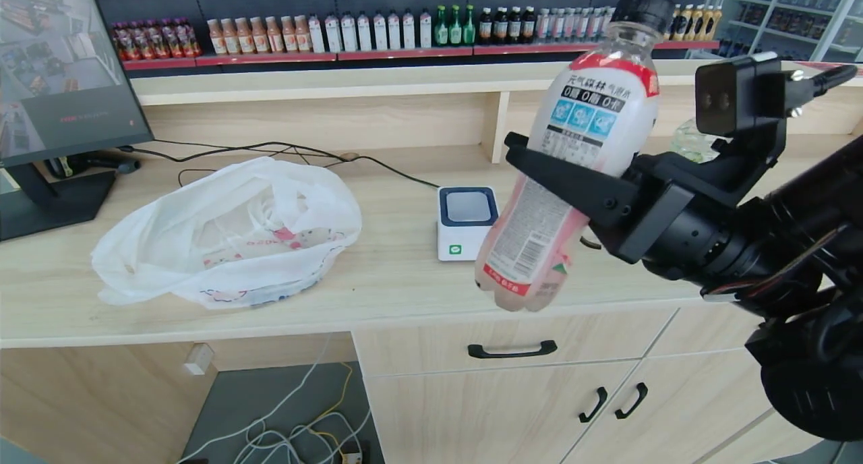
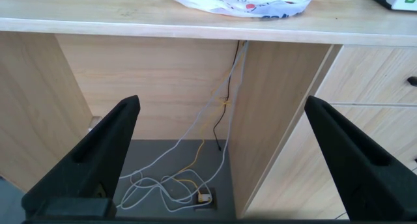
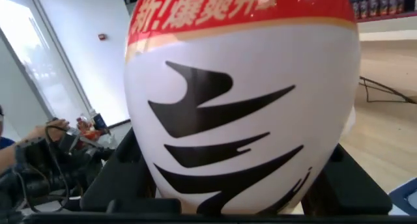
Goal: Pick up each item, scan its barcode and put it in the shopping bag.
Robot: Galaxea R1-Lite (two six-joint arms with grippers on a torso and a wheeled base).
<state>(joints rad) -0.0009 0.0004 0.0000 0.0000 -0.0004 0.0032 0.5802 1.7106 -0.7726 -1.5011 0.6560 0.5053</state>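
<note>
My right gripper (image 1: 593, 181) is shut on a pink-and-white drink bottle (image 1: 573, 160) with a black cap, held tilted above the counter's front edge, just right of the white barcode scanner (image 1: 466, 222). The bottle's barcode faces the head camera, low on the label. Up close, the bottle's label (image 3: 241, 100) sits between the dark fingers. The white plastic shopping bag (image 1: 229, 231) lies open on the counter at the left, something pale inside. My left gripper (image 2: 221, 165) hangs open in front of the counter edge, facing the cable recess, with the bag beyond it.
A monitor on a stand (image 1: 57, 93) occupies the counter's far left, with cables (image 1: 283, 150) trailing behind the bag. A raised shelf (image 1: 337, 79) backs the counter. Drawers with black handles (image 1: 512, 349) lie below. Loose cables (image 2: 176, 185) cover the floor in the recess.
</note>
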